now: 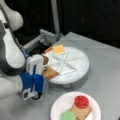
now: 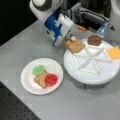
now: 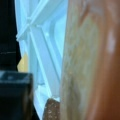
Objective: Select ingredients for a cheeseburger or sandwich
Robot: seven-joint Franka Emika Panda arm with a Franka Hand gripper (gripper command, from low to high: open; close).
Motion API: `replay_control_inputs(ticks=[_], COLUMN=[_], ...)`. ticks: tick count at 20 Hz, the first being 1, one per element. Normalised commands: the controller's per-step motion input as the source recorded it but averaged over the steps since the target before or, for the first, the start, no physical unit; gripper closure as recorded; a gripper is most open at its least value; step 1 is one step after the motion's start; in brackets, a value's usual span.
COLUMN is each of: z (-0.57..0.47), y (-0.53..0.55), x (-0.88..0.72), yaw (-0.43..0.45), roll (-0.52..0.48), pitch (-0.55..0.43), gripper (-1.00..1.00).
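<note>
Your plate (image 2: pixel 27 83) already carried one toast (image 2: pixel 40 79), a green disc (image 2: pixel 38 69) and a red disc (image 2: pixel 51 79); your gripper (image 2: pixel 70 40) had its fingers closing around the second toast (image 2: pixel 75 45) at the divided tray (image 2: pixel 105 75).

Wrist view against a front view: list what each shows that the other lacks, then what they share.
Only the wrist view: the toast square up close, filling its right side. Only a front view: the gripper at that toast, plus the paper plate holding toast, a green disc and a red disc. Shared: the white divided tray, the cheese square and the brown patty.
</note>
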Motion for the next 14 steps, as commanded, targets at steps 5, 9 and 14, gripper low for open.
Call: replay_control_inputs(ticks=[5,9,14], z=[-0.11,-0.09,-0.02], y=[-0.10,-0.09,-0.10], x=[0.17,0.16,0.12], yaw=[0.018,0.020,0.009], roll=[0.148,0.144,0.120], pitch=[-0.115,-0.101,-0.068], gripper=[1.00,1.00,1.00])
